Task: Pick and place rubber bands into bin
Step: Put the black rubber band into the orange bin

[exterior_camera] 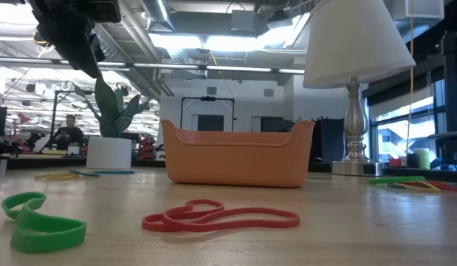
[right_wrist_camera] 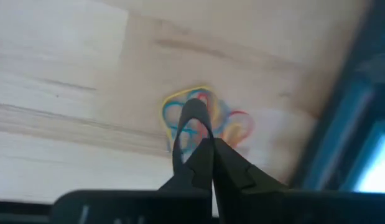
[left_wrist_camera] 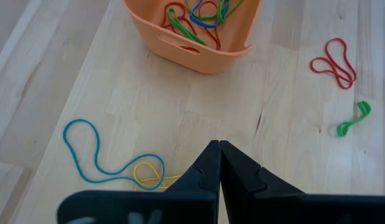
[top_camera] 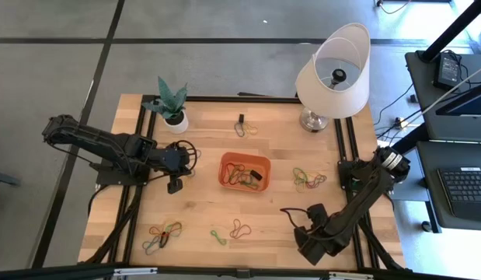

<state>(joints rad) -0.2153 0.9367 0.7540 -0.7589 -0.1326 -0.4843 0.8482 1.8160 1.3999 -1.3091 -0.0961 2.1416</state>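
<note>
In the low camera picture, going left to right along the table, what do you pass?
Green rubber band → white plant pot → red rubber band → orange bin → lamp → green and red bands at the right edge.

A big robot lab

Pipes (exterior_camera: 213, 66) run under the high ceiling, and a person (exterior_camera: 66, 131) sits at a far desk.

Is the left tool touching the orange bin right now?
Apart. The left wrist view shows bare wood between the shut left tool and the bin.
</note>
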